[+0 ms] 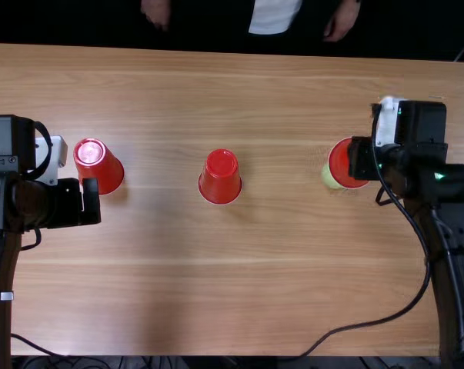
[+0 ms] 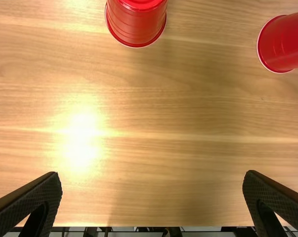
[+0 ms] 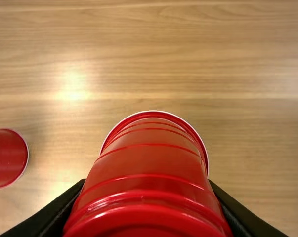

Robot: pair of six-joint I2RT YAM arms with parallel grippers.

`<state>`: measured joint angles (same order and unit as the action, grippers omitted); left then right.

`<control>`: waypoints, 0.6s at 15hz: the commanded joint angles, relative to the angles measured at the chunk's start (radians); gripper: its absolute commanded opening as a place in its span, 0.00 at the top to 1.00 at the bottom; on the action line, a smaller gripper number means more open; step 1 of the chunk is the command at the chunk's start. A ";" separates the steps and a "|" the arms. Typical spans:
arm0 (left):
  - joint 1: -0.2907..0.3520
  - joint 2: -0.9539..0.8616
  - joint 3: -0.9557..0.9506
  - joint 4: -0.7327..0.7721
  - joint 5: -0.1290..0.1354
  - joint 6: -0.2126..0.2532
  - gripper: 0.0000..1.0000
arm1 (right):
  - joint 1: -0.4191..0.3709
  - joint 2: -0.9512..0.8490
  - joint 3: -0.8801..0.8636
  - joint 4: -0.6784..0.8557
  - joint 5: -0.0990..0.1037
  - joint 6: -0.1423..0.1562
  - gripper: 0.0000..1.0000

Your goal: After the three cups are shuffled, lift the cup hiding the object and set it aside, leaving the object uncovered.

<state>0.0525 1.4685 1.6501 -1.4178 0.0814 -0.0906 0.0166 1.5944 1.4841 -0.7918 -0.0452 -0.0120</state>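
Three red cups are in a row, two standing on the wooden table and one held up off it. The left cup is upside down just ahead of my left gripper, which is open with nothing in it. Also upside down, the middle cup stands alone. My right gripper is shut on the right cup, which is tipped. At that cup's near left rim, a yellow-green ball peeks out on the table.
Bare wood lies between the cups and across the near half of the table. A black cable from the right arm curves over the near right part. The table's far edge runs along a dark background.
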 commanded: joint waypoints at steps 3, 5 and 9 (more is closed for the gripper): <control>0.004 -0.039 -0.016 -0.003 -0.002 0.006 0.00 | -0.113 -0.065 -0.143 0.008 -0.004 0.008 1.00; 0.004 -0.059 -0.036 -0.003 -0.002 0.006 0.00 | -0.167 -0.068 -0.219 0.008 -0.003 0.003 1.00; 0.004 -0.089 -0.062 -0.005 -0.002 0.006 0.00 | -0.211 -0.100 -0.337 0.010 -0.001 -0.001 1.00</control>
<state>0.0525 1.4048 1.6138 -1.4208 0.0818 -0.0902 -0.1841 1.5455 1.1641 -0.7841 -0.0513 -0.0135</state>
